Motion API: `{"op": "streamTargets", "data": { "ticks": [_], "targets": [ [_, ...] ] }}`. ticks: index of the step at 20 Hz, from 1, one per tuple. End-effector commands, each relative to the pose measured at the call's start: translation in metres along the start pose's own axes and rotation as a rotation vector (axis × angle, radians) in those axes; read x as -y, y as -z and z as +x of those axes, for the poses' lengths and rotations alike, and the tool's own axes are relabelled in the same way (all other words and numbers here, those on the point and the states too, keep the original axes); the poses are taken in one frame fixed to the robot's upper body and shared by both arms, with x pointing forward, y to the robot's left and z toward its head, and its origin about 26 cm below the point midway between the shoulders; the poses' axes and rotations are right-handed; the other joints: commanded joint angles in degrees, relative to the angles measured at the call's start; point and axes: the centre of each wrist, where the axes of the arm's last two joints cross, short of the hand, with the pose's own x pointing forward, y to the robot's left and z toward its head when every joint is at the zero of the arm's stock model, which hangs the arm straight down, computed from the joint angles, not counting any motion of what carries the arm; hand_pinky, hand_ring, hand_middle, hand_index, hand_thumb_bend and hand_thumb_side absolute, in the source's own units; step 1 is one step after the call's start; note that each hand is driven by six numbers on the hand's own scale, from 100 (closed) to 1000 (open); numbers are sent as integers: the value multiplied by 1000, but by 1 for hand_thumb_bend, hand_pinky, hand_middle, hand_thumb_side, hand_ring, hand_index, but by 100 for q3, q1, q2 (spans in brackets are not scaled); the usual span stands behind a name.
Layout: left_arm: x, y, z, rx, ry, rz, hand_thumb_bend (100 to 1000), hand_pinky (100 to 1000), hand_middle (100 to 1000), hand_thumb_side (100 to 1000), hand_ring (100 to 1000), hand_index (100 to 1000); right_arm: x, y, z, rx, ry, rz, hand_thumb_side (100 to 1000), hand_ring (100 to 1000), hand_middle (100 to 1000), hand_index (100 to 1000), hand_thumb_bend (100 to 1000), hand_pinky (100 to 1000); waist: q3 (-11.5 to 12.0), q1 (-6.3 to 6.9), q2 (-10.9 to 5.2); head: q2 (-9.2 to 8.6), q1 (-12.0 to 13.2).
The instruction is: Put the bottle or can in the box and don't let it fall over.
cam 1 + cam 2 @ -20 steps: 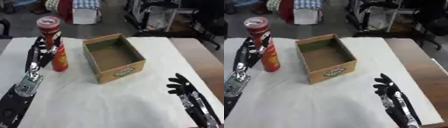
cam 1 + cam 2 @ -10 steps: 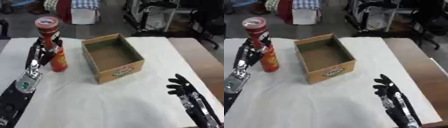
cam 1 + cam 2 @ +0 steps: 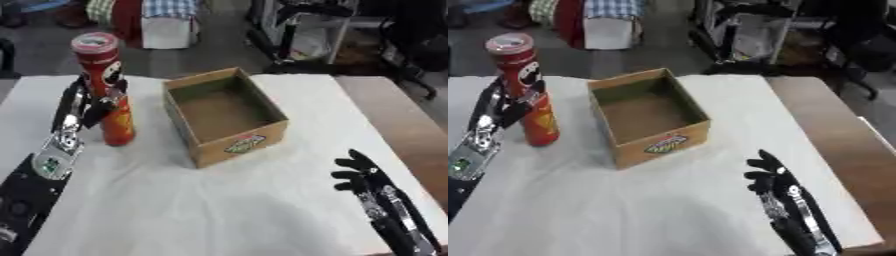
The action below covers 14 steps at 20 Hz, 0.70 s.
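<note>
A tall red crisp can [image 3: 108,87] with a grey lid stands upright on the white tablecloth, left of an open cardboard box [image 3: 225,115]. My left hand [image 3: 80,107] reaches up from the lower left and curls its fingers round the can's middle. The box is empty and sits a short gap to the right of the can. Near the lower right edge my right hand [image 3: 363,172] rests open with its fingers pointing left, far from the box and the can.
The white cloth [image 3: 219,205] covers most of the table; bare brown wood [image 3: 394,130] shows along the right side. Chairs, a white bin and other furniture stand on the floor beyond the far edge.
The whole picture has shifted slightly between frames. The can stays upright in my left hand, at much the same place beside the box. My right hand has not moved.
</note>
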Motion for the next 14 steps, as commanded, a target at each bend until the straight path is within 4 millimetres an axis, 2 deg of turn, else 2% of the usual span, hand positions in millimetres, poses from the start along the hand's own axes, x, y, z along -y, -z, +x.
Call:
{"op": "streamTargets", "data": {
  "ticks": [1,5,6,8,11,14],
  "targets": [
    [-13,7,4,7,-7,13,100,651,612,667,746,810,3,2,3,16,-5,5,839,776,823,980,100,699,-6,8,-75,-60,15],
    [-11,6,3,-14,-31,19,100,671,700,617,779,591,3,2,3,15,-5,5,840,776,823,980,100,699,-8,5,-74,-66,12],
    [-11,6,3,-15,-34,21,100,671,712,614,782,560,3,2,3,15,-5,5,840,776,823,980,100,699,-8,5,-74,-67,12],
    [-9,6,3,-17,-47,22,100,668,726,548,783,497,3,2,3,15,-5,5,839,776,823,981,100,699,-9,5,-73,-65,10],
    [-8,6,6,-8,-69,18,100,664,729,485,778,457,2,2,3,15,-4,5,840,776,823,980,100,699,-13,4,-72,-65,5],
    [-10,7,10,11,-89,17,100,656,727,474,772,443,3,2,3,14,-4,4,840,776,823,980,100,699,-17,6,-71,-65,-2]
  ]
}}
